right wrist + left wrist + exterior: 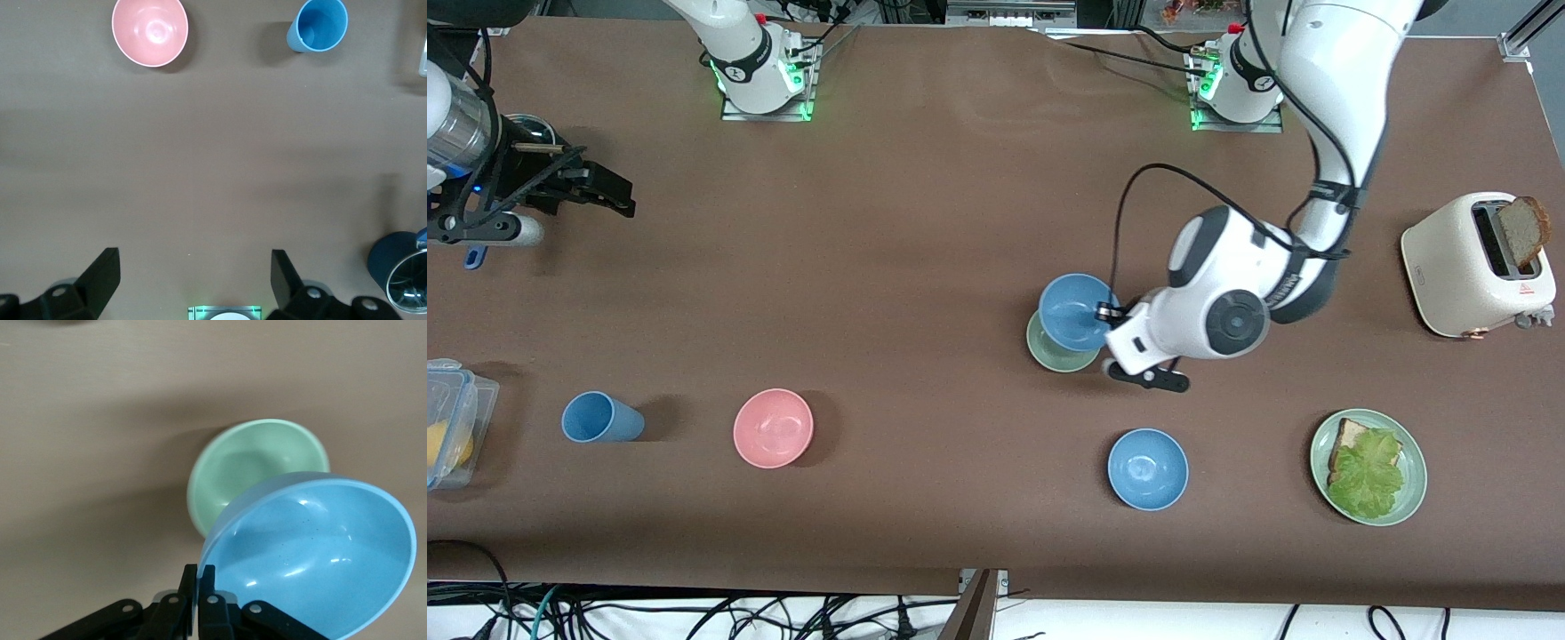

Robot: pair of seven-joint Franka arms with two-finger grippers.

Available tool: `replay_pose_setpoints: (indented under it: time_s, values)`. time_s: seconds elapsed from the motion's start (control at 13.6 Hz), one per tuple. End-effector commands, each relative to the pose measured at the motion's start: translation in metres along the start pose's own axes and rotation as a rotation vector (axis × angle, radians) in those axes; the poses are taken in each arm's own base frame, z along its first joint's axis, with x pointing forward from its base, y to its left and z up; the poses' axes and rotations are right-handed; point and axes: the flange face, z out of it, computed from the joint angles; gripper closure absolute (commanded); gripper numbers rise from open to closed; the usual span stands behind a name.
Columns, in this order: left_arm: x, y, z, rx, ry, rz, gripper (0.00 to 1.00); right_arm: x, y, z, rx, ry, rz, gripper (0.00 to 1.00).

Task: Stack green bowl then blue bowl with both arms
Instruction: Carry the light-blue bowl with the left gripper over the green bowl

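Note:
My left gripper (1108,313) is shut on the rim of a light-blue bowl (1076,311) and holds it tilted over the pale green bowl (1049,354), which sits on the table near the middle. In the left wrist view the gripper (199,577) pinches the blue bowl's (313,553) rim, and the bowl covers part of the green bowl (247,463); I cannot tell whether they touch. A second blue bowl (1148,468) lies nearer to the front camera. My right gripper (618,200) waits open and empty over the right arm's end of the table, as the right wrist view (193,257) shows.
A pink bowl (773,428) and a blue cup (600,418) stand toward the right arm's end, beside a clear plastic box (449,436). A green plate (1409,498) with bread and lettuce and a cream toaster (1449,267) stand at the left arm's end.

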Motion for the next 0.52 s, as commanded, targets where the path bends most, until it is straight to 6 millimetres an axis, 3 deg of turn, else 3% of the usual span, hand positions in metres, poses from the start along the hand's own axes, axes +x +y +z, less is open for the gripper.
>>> replay_pose_setpoints:
  time_s: [0.0, 0.44]
  values:
    - [0.016, 0.005, 0.013, -0.01, 0.034, -0.016, 1.0, 0.002, 0.011, 0.0, 0.02, -0.014, 0.004, 0.0]
    - [0.02, -0.003, 0.032, 0.065, 0.026, 0.01, 1.0, 0.002, 0.011, 0.0, 0.021, -0.014, 0.006, 0.0]
